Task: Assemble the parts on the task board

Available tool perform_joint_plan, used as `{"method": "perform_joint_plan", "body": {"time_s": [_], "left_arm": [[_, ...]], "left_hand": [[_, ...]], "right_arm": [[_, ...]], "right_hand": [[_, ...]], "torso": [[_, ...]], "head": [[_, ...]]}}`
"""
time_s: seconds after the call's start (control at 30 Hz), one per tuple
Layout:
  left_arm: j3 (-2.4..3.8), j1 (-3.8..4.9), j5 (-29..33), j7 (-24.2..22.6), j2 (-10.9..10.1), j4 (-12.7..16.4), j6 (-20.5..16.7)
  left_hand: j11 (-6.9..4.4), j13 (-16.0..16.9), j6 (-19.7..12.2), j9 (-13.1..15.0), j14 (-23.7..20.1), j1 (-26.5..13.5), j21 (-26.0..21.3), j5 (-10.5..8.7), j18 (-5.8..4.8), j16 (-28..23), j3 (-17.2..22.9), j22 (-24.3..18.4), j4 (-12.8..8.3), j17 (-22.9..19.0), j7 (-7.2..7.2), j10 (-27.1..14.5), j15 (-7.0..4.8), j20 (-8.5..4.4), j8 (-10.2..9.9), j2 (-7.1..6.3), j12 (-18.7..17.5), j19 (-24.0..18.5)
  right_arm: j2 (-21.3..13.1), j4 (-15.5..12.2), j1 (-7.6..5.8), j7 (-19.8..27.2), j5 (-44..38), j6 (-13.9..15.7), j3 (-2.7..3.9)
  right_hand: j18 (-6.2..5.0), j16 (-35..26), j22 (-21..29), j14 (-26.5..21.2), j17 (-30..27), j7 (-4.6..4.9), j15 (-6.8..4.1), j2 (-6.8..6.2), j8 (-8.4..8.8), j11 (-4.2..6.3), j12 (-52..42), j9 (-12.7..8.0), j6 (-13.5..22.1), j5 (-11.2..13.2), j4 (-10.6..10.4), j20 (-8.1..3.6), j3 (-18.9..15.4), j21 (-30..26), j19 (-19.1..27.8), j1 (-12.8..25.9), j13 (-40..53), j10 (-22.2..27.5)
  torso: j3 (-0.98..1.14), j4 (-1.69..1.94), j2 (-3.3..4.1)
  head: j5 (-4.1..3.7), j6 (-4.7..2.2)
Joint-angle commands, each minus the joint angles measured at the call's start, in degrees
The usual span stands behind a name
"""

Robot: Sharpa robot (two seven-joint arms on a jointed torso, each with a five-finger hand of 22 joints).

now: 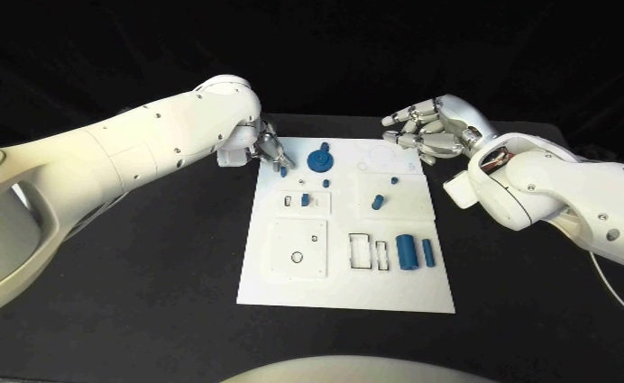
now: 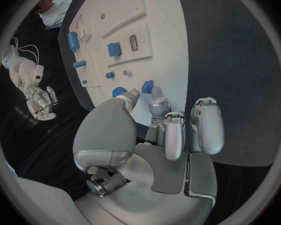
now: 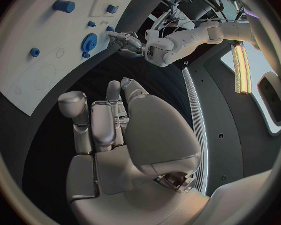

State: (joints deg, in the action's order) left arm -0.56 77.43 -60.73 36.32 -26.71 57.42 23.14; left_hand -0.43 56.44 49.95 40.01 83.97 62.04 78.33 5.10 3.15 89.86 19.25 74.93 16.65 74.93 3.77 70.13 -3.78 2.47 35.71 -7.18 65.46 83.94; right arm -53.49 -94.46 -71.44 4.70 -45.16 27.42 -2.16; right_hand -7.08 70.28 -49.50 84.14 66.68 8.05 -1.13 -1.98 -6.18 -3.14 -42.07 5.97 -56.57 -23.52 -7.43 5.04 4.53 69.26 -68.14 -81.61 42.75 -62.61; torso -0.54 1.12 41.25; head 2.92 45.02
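Task board (image 1: 279, 288): white plate, lies flat in the middle of the black table (image 1: 156, 311), long side running away from the robot.

Near end of board: a large square recessed panel to the left; two blue cylinders (image 1: 407, 250) lying side by side to the right, beside two small rectangular outlines.

Middle of board: a small blue peg (image 1: 376, 202) standing right of centre, a second small blue piece (image 1: 394, 179) just beyond it.

Far end of board: a blue gear-shaped part (image 1: 321, 162) near the centre of the far edge, with a small blue piece (image 1: 284, 169) just left of it.

Left hand (image 1: 264, 146): over the board's far left corner, fingertips close together and pointing down just beside the small blue piece. The wrist view shows the fingers (image 2: 166, 130) drawn near one another above the board edge; whether anything is pinched cannot be told.

Right hand (image 1: 433, 131): above the table just beyond the board's far right corner, fingers curled inward, holding nothing, apart from all parts.
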Motion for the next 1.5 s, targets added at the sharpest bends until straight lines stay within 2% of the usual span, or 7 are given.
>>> {"method": "perform_joint_plan", "body": {"time_s": [0.03,0.57,0.73,0.9,1.07,1.2,1.5], "left_arm": [[0.01,-0.01,0.44,0.15,0.09,0.07,1.82],[0.02,-0.07,0.45,-0.01,0.08,0.1,1.91],[0.02,-0.07,1.22,-0.08,0.08,0.02,1.31],[0.02,-0.08,1.65,-0.42,0.11,0.0,1.63],[0.02,-0.09,2.08,-0.96,0.16,-0.09,1.77],[0.02,-0.12,2.29,-1.33,0.06,-0.03,2.46],[0.03,-0.16,2.4,-1.95,-1.8,2.89,1.52]], "left_hand": [[-0.14,-0.04,-0.1,0.08,6.03,0.25,0.1,0.11,-0.05,0.14,0.33,2.81,-0.01,15.07,-0.34,0.08,-0.23,-0.26,0.25,-0.52,0.26,1.18],[-0.17,-0.25,-0.05,0.16,6.03,0.35,-0.08,0.02,-0.01,0.14,0.72,2.64,-0.04,15.07,-0.38,-0.01,-0.25,-0.28,0.39,-0.67,0.12,1.11],[-0.3,-0.42,-0.19,0.38,6.03,1.52,-0.12,0.02,-0.01,0.14,2.65,2.7,-0.3,15.07,-0.53,-0.03,-0.37,-0.37,0.68,0.32,0.02,1.11],[-0.62,-0.63,-0.63,0.74,6.03,5.32,-0.02,0.04,-0.04,0.14,5.79,2.92,-2.12,15.07,-0.86,-0.06,-0.64,-0.59,1.06,1.57,-0.16,1.17],[-0.82,-1.08,-1.73,1.19,6.03,10.99,0.46,1.37,-0.17,0.14,11.79,3.58,-6.68,15.07,-0.88,-0.08,-0.93,-0.98,1.37,2.84,-0.73,1.36],[-0.61,-1.7,-2.4,1.69,6.03,12.41,0.63,2.25,-0.26,0.14,15.63,3.88,-9.04,15.07,-0.62,0.02,-0.69,-0.8,1.8,2.41,-1.34,1.41],[-0.43,-1.8,-2.6,2.09,6.03,12.35,0.79,2.27,-0.29,0.14,17.76,4.14,-10.13,15.07,-0.4,0.45,-0.5,-0.62,2.22,1.75,-1.42,1.45]], "right_arm": [[0.09,0.0,0.04,0.25,-0.55,-0.86,0.0],[0.19,0.08,0.06,0.79,-0.43,-0.08,0.0],[0.17,0.06,0.07,0.89,-0.39,0.12,0.0],[0.25,0.14,0.08,0.96,-0.34,0.28,0.0],[0.34,0.19,0.08,0.98,-0.32,0.35,0.0],[0.41,0.24,0.09,1.0,-0.29,0.7,0.0],[0.48,0.4,0.12,0.69,-0.22,0.91,0.0]], "right_hand": [[-0.81,-0.13,0.03,0.65,0.05,0.32,-0.12,-0.05,0.33,0.05,0.28,-0.08,-0.05,-0.2,-0.1,-0.13,0.33,-0.3,0.15,-0.4,-0.05,0.48],[-0.78,-0.01,-0.07,0.74,0.23,0.33,-0.11,-0.08,0.32,0.02,0.22,-0.08,-0.1,-0.68,-0.38,-0.12,0.57,-0.27,0.01,0.05,-0.24,0.33],[-0.77,-0.02,-0.13,0.76,0.24,0.32,-0.11,-0.16,0.33,0.04,0.21,-0.09,-0.08,-1.05,-0.43,-0.12,0.73,-0.24,-0.06,0.14,-0.33,0.33],[-0.78,-0.05,-0.05,0.76,0.22,0.32,-0.12,-0.23,0.34,0.04,0.21,-0.1,-0.07,-1.3,-0.46,-0.12,0.87,-0.29,-0.05,0.2,-0.4,0.35],[-0.78,-0.07,-0.04,0.76,0.22,0.32,-0.12,-0.27,0.35,0.04,0.22,-0.1,-0.07,-1.46,-0.48,-0.12,0.95,-0.31,-0.06,0.23,-0.45,0.38],[-0.91,-0.33,0.68,0.67,-0.02,0.36,-0.09,-0.35,0.38,-0.01,0.31,-0.12,-0.03,-1.86,-0.64,-0.11,1.17,-0.71,0.31,0.45,-0.59,0.6],[-0.95,-0.4,0.94,0.63,-0.07,0.37,-0.07,-0.42,0.39,-0.03,0.33,-0.13,0.0,-2.12,-0.72,-0.1,1.32,-0.88,0.45,0.56,-0.67,0.72]], "torso": [[0.01,0.01,0.02],[0.01,0.0,0.02],[0.03,-0.03,0.04],[-0.01,0.01,0.03],[0.01,0.09,-0.02],[0.03,0.01,-0.04],[0.05,0.0,-0.05]], "head": [[0.0,0.03],[0.01,0.11],[0.03,0.21],[0.01,0.33],[0.12,0.46],[0.23,0.56],[0.49,0.52]]}}
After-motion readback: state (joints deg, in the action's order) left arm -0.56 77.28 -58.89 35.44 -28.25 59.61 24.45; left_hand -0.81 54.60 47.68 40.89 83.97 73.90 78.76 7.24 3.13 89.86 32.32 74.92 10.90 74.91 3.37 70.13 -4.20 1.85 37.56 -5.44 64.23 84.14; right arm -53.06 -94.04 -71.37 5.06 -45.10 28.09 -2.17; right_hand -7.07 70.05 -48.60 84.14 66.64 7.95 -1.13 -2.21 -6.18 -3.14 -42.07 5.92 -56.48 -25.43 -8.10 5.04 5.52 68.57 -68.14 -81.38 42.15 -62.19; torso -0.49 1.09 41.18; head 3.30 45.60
